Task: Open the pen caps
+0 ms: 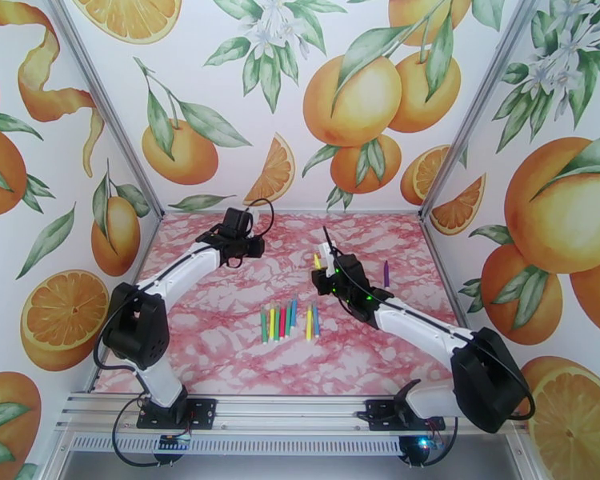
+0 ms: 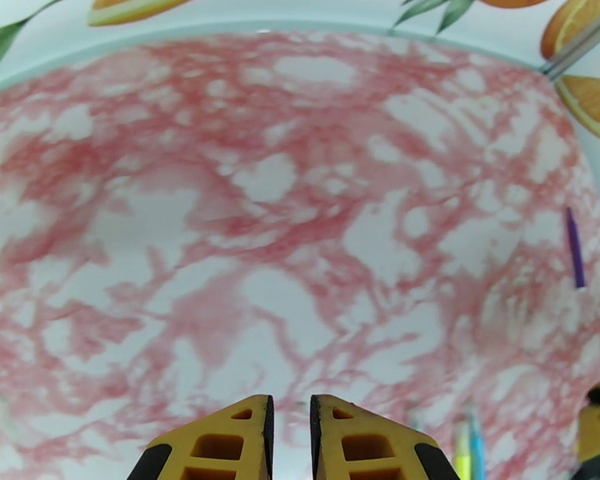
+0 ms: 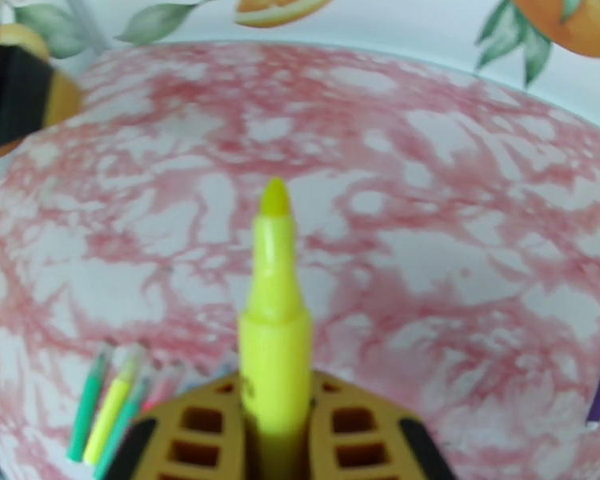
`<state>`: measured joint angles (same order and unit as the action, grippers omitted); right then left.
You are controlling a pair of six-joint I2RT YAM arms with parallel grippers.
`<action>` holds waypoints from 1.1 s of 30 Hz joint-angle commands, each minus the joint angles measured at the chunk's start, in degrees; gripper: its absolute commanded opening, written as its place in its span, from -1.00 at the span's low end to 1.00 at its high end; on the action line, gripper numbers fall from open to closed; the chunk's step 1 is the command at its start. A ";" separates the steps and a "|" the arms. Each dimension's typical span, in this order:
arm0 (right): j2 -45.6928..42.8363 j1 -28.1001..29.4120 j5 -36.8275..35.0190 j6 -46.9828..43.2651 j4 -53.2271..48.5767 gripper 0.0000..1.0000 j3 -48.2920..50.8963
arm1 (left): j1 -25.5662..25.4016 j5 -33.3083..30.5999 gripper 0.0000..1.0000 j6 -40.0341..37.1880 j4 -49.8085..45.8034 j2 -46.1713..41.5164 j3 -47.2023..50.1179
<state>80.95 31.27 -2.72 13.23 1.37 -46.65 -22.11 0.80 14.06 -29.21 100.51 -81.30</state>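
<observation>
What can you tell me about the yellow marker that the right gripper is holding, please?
The yellow marker looks like glossy plastic: a straight barrel, then a tapered neck ending in a rounded nib, so it appears uncapped. The right gripper is shut on its barrel, one finger on each side, hiding its rear end. It points straight forward from the gripper, over the pink marbled table, which it does not seem to touch.

The yellow marker point(image 3: 274, 330) is smooth, faintly glossy plastic. The right tool point(image 3: 276, 394) has matt yellow plastic fingers point(image 3: 200, 426). The bench point(image 1: 220, 346) shows a smooth, pink-marbled, low-sheen surface.
</observation>
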 commanded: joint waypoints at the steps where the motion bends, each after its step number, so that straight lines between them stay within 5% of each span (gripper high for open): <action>1: 1.37 -1.41 -5.19 1.29 -5.05 -1.00 -2.76 | 1.22 -5.19 -1.00 -2.96 -4.31 -2.67 0.16; 6: 2.37 -4.55 -7.06 2.56 -8.02 -1.00 -4.40 | 2.65 -11.64 -1.00 -3.93 -7.53 -2.60 0.74; 26: 10.54 -11.05 -24.10 0.48 -22.74 -1.00 -12.43 | 6.56 -20.10 -1.00 -4.70 -11.59 0.62 3.96; 33: 14.37 -12.69 -24.39 0.46 -23.47 -1.00 -14.02 | 7.37 -22.58 -1.00 -4.70 -11.53 2.66 4.42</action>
<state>93.58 19.59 -25.10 14.04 -20.16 -58.76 -15.44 -19.75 10.02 -39.57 101.93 -77.62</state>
